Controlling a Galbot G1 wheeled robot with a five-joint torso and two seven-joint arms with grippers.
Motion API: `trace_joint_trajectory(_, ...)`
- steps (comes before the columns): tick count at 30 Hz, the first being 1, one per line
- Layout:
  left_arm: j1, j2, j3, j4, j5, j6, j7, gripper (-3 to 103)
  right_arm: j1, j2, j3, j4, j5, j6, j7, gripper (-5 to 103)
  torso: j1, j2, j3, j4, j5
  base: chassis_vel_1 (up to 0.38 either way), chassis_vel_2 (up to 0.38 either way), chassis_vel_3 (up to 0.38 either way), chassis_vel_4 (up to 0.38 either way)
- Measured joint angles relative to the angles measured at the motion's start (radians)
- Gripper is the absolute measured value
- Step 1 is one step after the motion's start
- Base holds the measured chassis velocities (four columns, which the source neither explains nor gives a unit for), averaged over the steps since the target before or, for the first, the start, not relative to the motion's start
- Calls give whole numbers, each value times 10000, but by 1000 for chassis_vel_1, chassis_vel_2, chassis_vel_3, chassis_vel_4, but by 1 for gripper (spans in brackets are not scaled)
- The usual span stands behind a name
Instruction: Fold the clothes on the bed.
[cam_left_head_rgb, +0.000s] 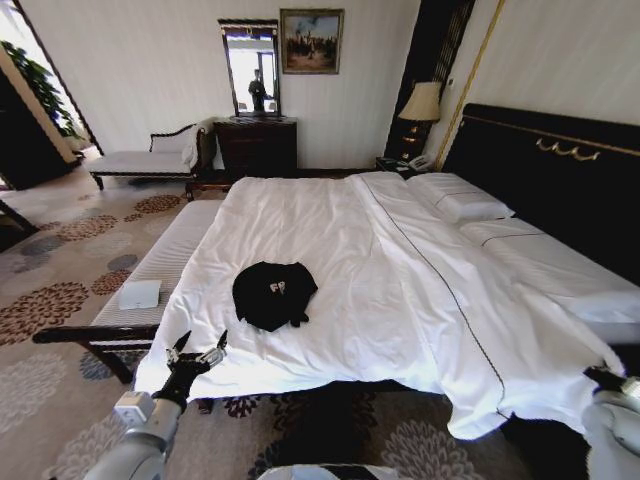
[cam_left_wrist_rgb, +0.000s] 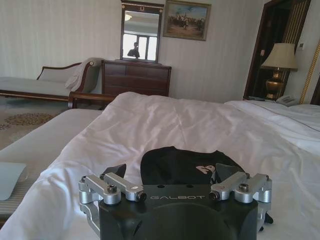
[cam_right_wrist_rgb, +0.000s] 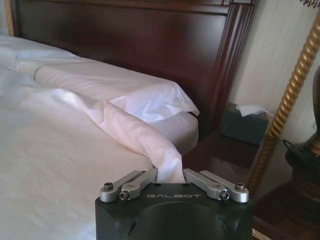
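Reaching with open fingers, the left gripper (cam_left_head_rgb: 197, 352) should pinch one edge of the crumpled T-shirt (cam_left_head_rgb: 273, 293), not the bed (cam_left_head_rgb: 400, 270) duvet; right gripper (cam_left_head_rgb: 606, 379) fingers: shut.

Black T-shirt (cam_left_head_rgb: 273, 294) with small white print, centre of frame, on white bed (cam_left_head_rgb: 400, 270) with dark headboard (cam_left_head_rgb: 560, 170) at right. Pale striped bench (cam_left_head_rgb: 165, 260) at left, carrying a white pad (cam_left_head_rgb: 139, 294). Carpet (cam_left_head_rgb: 50, 290) beige with brown and grey floral medallions. Left hand (cam_left_head_rgb: 198, 352), lower left, black and silver.
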Motion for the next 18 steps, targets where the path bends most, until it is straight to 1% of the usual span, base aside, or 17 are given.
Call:
trace_joint_trajectory(8,18,-51,-14,-16,6,-16,5,100,79,-112,-1,-690,-79,150,57,2,1,-1,0,-1,-2,0,0,0,0)
trace_joint_trajectory(11,57,-82,-69,-23,3,-39,23,100,92,-52,21,-975,-134,76,230,2,1,0,0,0,-2,0,0,0,0)
trace_joint_trajectory(15,102,-78,-106,-16,-4,-78,62,100,-33,47,13,-1101,-179,86,252,2,1,0,0,0,-5,0,0,0,0)
trace_joint_trajectory(18,101,-71,-101,-9,-5,-84,72,100,-128,158,-30,-1153,-187,270,292,-1,1,-1,0,-6,-5,0,0,0,0)
